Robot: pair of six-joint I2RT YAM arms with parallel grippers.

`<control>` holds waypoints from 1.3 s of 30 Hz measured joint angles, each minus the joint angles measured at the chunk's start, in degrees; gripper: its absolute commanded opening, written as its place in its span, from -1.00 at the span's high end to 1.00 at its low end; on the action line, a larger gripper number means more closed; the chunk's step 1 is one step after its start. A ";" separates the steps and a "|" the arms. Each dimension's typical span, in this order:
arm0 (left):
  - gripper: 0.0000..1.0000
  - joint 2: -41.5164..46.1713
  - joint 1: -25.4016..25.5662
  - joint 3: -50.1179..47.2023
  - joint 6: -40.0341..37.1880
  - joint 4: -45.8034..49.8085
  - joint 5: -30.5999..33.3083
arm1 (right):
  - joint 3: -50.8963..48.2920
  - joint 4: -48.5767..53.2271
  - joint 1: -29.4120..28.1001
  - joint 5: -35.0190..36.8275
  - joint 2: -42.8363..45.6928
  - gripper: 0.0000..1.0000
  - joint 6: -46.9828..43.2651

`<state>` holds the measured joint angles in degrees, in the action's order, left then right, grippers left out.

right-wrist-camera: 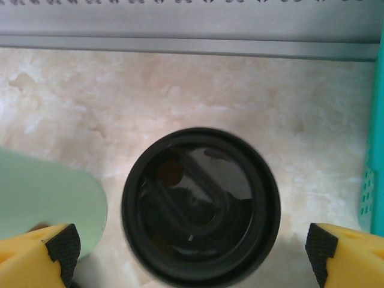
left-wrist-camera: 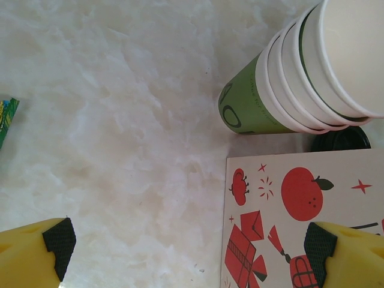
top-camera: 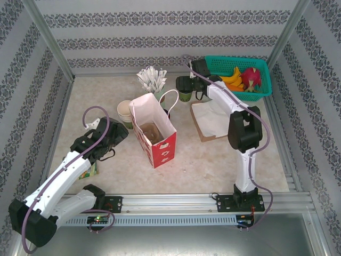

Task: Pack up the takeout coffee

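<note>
Straddling one takeout coffee (right-wrist-camera: 201, 198), right tool (right-wrist-camera: 192, 249) spread apart; left tool (left-wrist-camera: 189, 243) also apart, near one bag (left-wrist-camera: 300, 216).

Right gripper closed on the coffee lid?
No: the right gripper is open, its pads standing clear of the takeout coffee and its black lid on both sides.

Both arms have white links (top-camera: 244, 168), black joints (top-camera: 243, 130), mauve cables (top-camera: 108, 124), yellow fingers (right-wrist-camera: 351, 255) tipped black.

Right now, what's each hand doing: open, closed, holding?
Left hand: open, empty, beside the paper bag.
Right hand: open, either side of the takeout coffee, not gripping it.
</note>
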<state>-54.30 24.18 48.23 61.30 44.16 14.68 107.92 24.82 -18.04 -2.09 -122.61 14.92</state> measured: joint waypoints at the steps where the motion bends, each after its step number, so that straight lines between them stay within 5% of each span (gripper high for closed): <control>1: -0.99 0.00 -0.07 0.00 0.00 0.00 0.00 | 1.49 0.55 0.55 -0.61 -1.25 -0.96 0.52; 11: -0.99 0.00 -0.33 -0.02 0.00 0.00 0.44 | 10.21 6.78 2.14 -5.05 -8.07 -0.96 0.76; 39: -0.99 -1.92 -0.33 -0.59 -0.20 -0.04 -0.07 | 11.30 6.71 3.30 -14.53 -9.57 -0.96 1.66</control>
<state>-56.23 23.86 47.64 61.10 44.12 14.61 119.22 31.53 -14.74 -16.62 -132.18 16.58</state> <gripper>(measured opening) 0.994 0.980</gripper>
